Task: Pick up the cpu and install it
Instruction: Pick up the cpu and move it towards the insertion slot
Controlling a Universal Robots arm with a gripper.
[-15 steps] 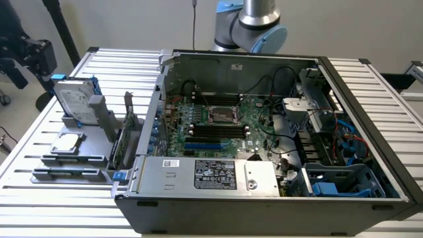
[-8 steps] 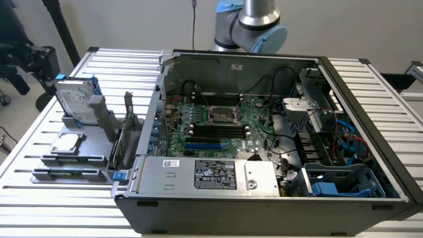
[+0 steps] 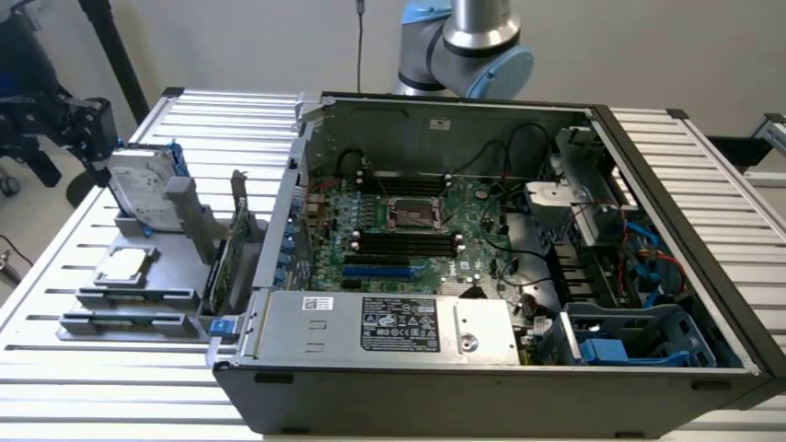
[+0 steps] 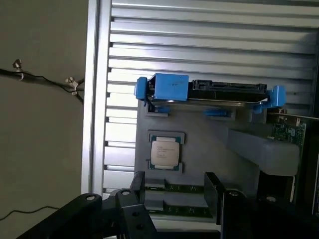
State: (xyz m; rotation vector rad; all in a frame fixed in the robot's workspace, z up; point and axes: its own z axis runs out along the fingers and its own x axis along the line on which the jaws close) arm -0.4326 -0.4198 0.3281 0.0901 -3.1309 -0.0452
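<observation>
Now the cpu (image 3: 123, 265) lies flat in a grey holder (image 3: 184, 216) on the worktop (image 3: 724, 212), at the exterior view's left of the case (image 3: 491, 391), near the hard drive (image 3: 138, 189). The claw (image 4: 174, 179) hangs close to it, fingers (image 4: 138, 181) spread, holding nothing.

Plain pale wall (image 3: 246, 46) is seen behind the scene, softly and evenly lit. A thin dark cable (image 3: 360, 32) is hung straight down it near the top centre. A black pole (image 3: 113, 51) is set slantwise at the exterior view's left. The table (image 3: 110, 387) is built of ribbed silver slats, with glare caught along them. In the wrist view, dull grey-brown floor (image 4: 40, 149) is recorded beside the table edge, crossed by a thin black wire (image 4: 47, 79) fitted with small pale clips.
</observation>
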